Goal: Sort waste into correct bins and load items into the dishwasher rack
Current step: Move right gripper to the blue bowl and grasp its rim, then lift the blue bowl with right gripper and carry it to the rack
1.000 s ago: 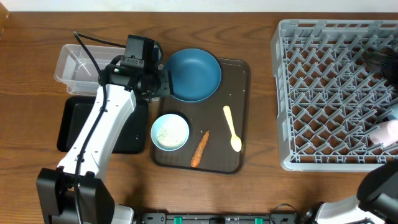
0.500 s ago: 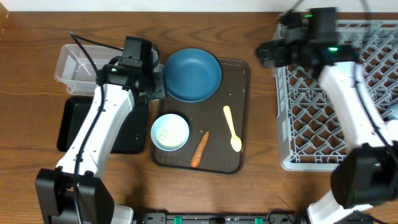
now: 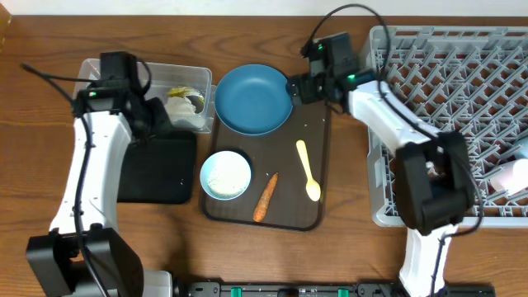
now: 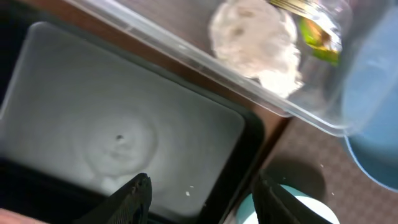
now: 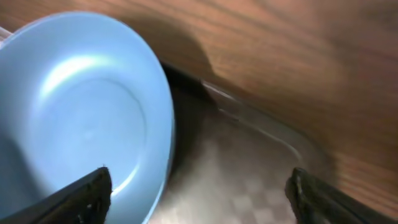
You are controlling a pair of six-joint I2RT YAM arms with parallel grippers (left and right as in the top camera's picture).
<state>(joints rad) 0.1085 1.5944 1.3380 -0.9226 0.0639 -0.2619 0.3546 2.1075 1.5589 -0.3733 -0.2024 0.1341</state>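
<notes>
Your left gripper point(image 4: 202, 198) hangs over the black tray point(image 3: 161, 173), fingers spread and empty, with the crumpled wrappers point(image 3: 186, 103) lying in the clear tub point(image 3: 177, 73) just beside it. Your right gripper point(image 5: 199, 199) is wide open too, at the right rim of the dark blue bowl point(image 3: 254, 99) on the brown serving tray point(image 3: 320, 140). The white bowl point(image 3: 225, 175), carrot piece point(image 3: 265, 198) and spoon point(image 3: 308, 169) lie there as well.
</notes>
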